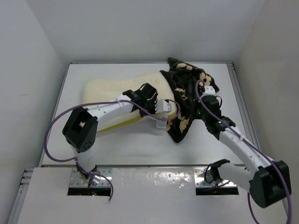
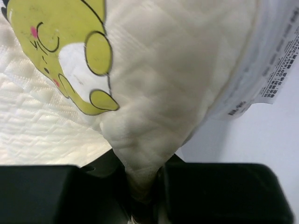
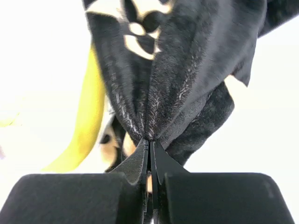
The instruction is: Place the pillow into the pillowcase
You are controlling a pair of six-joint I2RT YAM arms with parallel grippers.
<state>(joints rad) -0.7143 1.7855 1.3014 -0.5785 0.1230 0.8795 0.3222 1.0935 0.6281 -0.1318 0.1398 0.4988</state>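
Observation:
The cream pillow (image 1: 112,88) lies across the back of the table, its right end inside the black flower-printed pillowcase (image 1: 184,100). My left gripper (image 1: 162,108) is shut on the pillow's near right corner, where a fold of cream fabric (image 2: 154,93) is pinched between the jaws (image 2: 142,184). A yellow logo (image 2: 70,51) and a white tag (image 2: 275,70) show beside that fold. My right gripper (image 1: 206,92) is shut on a gathered fold of the pillowcase (image 3: 187,60), with the jaws (image 3: 150,144) pressed together on the black velvet. Yellow piping (image 3: 86,121) shows to the left of the fold.
The white table (image 1: 140,149) has raised edges and grey walls close on both sides. Purple cables (image 1: 56,126) loop off both arms. The left arm's elbow (image 1: 81,130) sits over the near left of the table. The right arm (image 1: 243,149) stretches along the near right.

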